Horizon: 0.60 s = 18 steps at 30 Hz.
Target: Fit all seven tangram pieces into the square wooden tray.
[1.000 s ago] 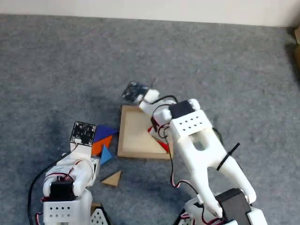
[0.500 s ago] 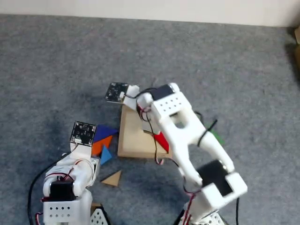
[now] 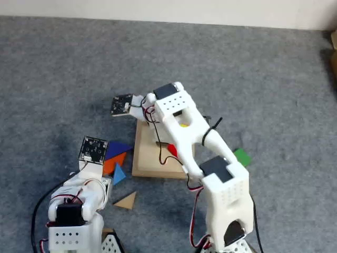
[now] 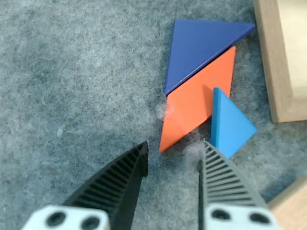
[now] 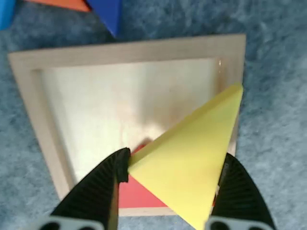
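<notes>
Right gripper point(image 5: 175, 165) is clamped on the yellow triangle point(image 5: 192, 177), held over the square wooden tray point(image 5: 29, 124). A red piece point(image 5: 139, 194) lies in the tray by one edge. Left gripper point(image 4: 172, 155) is partly open with nothing between its fingers, low over the carpet just beside the orange piece point(image 4: 196, 112). The dark blue triangle point(image 4: 201, 45) and light blue triangle point(image 4: 230, 124) touch the orange piece, next to the tray. A green piece point(image 3: 242, 156) lies on the tray's other side, and a tan triangle point(image 3: 126, 200) lies apart near the left arm.
</notes>
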{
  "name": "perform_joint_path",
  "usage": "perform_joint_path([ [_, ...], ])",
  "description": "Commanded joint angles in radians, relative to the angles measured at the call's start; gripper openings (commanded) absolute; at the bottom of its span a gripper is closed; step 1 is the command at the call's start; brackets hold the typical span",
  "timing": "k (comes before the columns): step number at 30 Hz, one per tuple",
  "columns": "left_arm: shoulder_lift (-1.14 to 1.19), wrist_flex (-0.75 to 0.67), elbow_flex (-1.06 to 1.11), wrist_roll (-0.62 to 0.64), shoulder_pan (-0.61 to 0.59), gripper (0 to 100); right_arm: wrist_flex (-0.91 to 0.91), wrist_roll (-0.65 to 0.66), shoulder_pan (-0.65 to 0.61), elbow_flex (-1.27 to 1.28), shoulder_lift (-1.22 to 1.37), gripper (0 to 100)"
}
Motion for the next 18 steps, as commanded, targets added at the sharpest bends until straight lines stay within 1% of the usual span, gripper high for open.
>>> perform_joint_path([
  [1, -0.004, 0.006, 0.019, 0.003, 0.008, 17, 0.007, 0.014, -0.024, -0.087, 0.002, 14.9],
  [4, -0.004, 0.006, 0.019, 0.003, 0.008, 17, 0.007, 0.014, -0.027, -0.097, 0.019, 17.4],
  [8, -0.004, 0.006, 0.019, 0.003, 0.008, 17, 0.005, 0.009, -0.027, -0.102, 0.027, 28.6],
  [10, -0.004, 0.006, 0.019, 0.003, 0.008, 17, 0.005, 0.009, -0.027, -0.101, 0.027, 32.0],
  [15, -0.004, 0.006, 0.019, 0.003, 0.01, 17, 0.012, 0.009, -0.027, -0.101, 0.025, 32.1],
  [18, -0.004, 0.006, 0.019, 0.003, 0.01, 17, 0.054, 0.011, -0.03, -0.102, 0.019, 32.1],
])
